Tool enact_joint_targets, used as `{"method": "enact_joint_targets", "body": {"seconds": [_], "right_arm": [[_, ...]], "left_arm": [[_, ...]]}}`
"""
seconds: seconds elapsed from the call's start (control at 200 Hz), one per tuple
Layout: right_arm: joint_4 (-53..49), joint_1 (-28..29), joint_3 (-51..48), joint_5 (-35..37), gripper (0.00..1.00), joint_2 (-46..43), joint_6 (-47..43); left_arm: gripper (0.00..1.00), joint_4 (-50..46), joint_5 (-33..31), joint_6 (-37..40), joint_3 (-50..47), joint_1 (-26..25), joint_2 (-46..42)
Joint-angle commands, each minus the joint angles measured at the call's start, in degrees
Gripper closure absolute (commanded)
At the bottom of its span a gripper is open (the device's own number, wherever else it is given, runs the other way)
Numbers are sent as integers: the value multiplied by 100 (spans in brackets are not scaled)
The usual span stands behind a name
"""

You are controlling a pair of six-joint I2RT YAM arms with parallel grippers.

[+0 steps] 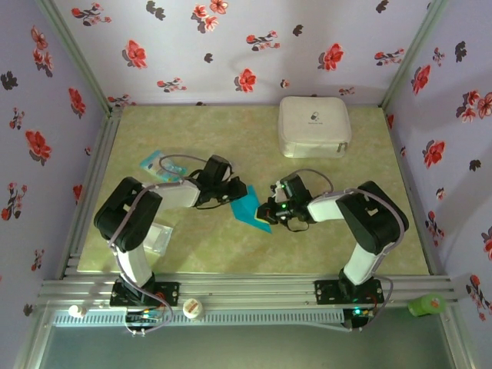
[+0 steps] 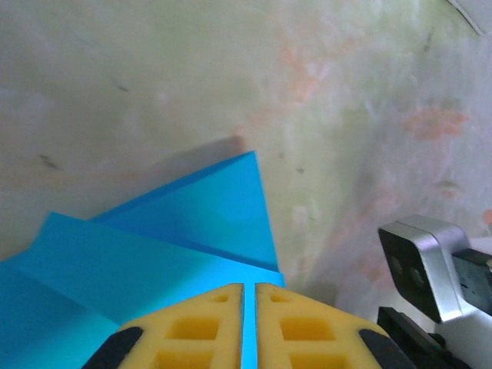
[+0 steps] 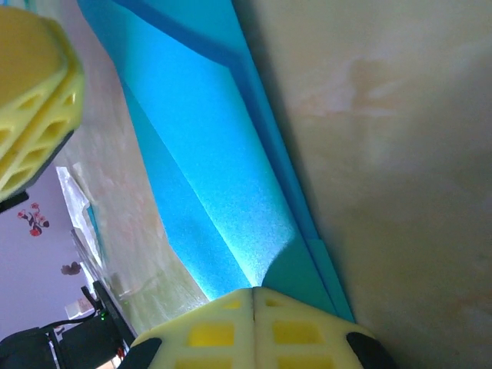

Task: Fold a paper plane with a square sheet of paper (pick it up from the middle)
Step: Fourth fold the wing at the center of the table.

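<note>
Two grippers meet at the middle of the bench, but only the right one has hold of the sheet of paper. The paper is folded into a creased, pointed teal-blue shape and sits between them.

The left gripper reaches in from the left. Its yellow pads stand almost together with only a thin slit between them. A sliver of blue fills that slit, but the gripper is not clenched on the paper's edge. Ahead of it one folded corner lifts off the surface and casts a shadow.

The right gripper reaches in from the right. Its pads are pressed fully together, and a curled flap of the paper runs straight into their tips, so it is pinching the fold. The layered edges of the paper stretch away from it towards the other gripper.

The two wrists sit close, facing each other across the paper.

A white case rests at the far right of the bench, well apart from the arms. A small pale-blue packet lies beyond the left arm, and a clear plastic packet lies beside that arm's base. Flowered walls enclose the bench.
</note>
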Motion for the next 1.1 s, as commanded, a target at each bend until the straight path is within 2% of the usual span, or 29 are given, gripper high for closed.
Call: {"method": "enact_joint_targets", "body": {"seconds": [0.0, 0.235, 0.585, 0.805, 0.97, 1.095], "right_arm": [[-1038, 38, -139, 524, 95, 117, -113], [-1091, 42, -84, 575, 95, 237, -72], [-1234, 43, -62, 623, 96, 231, -157], [-1274, 43, -59, 624, 96, 211, -182], [-902, 43, -101, 429, 96, 202, 47], [-718, 43, -140, 466, 96, 192, 252]], "left_arm": [[88, 7, -95, -226, 72, -176, 31], [89, 237, -201, -364, -89, -231, 292], [89, 336, -247, -69, -406, 536, 434], [88, -406, -352, 96, -62, 937, 395], [88, -748, -393, 140, 238, 861, -10], [87, -1079, -566, 200, 582, 430, -316]]}}
